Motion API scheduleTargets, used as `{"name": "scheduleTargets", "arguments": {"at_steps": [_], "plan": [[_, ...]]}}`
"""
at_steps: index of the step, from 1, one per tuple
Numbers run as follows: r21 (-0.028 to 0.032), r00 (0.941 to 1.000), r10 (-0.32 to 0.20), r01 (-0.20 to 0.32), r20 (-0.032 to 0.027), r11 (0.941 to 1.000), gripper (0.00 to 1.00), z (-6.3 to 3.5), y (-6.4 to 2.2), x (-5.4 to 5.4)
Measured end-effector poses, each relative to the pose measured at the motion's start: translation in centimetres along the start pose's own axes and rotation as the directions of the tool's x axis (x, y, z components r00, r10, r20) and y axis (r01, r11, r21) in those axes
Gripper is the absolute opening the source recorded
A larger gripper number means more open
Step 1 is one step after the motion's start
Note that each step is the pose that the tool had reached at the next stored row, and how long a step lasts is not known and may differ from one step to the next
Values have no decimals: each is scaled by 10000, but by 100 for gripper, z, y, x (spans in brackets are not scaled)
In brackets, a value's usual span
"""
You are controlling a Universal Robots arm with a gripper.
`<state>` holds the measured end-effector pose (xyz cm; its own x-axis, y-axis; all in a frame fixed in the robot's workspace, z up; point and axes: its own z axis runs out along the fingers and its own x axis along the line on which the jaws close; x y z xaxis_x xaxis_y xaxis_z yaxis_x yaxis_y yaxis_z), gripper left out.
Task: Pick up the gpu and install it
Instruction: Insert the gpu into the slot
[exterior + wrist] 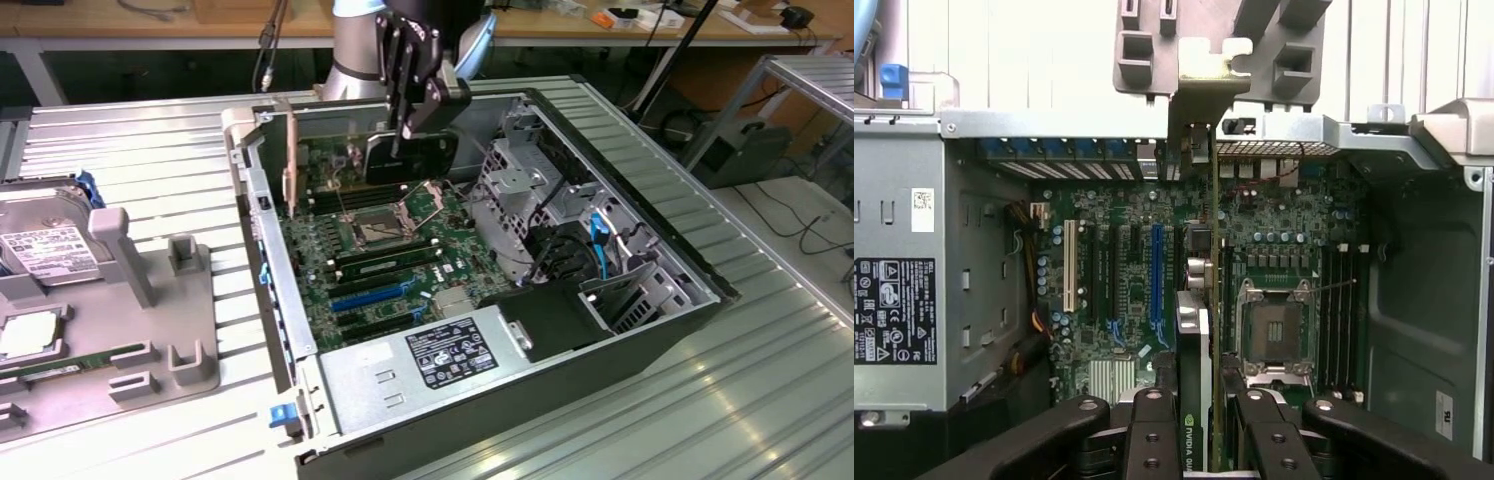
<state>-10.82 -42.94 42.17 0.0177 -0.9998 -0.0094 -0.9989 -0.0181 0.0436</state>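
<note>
The gpu (416, 160) is a thin black card standing on edge over the motherboard (380, 270) inside the open computer case (641, 330). Its pale bracket strip (291, 150) hangs beside the case's rear wall. My gripper (400, 135) reaches down from above and is opening at the card's upper edge. In the wrist view the gpu (1194, 350) runs edge-on between my fingers (1152, 430), and it stands over the board between the blue slot (1156, 270) and the CPU socket (1274, 320). I cannot tell whether the card's lower edge sits in a slot.
A metal drive cage (534, 190) and black cables stand at the exterior view's right of the card. The power supply (441, 355) fills the case's near end. Outside the case, a grey fixture (147, 330) holds a hard drive (47, 250) and a green memory stick (67, 365).
</note>
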Motion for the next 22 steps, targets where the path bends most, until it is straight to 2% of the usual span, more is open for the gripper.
{"name": "scheduleTargets", "arguments": {"at_steps": [13, 22], "plan": [[0, 10000, 0, 0, 0, 10000, 27, 43, -3, 0], [0, 10000, 0, 0, -1, 10000, 27, 107, -6, 1]]}}
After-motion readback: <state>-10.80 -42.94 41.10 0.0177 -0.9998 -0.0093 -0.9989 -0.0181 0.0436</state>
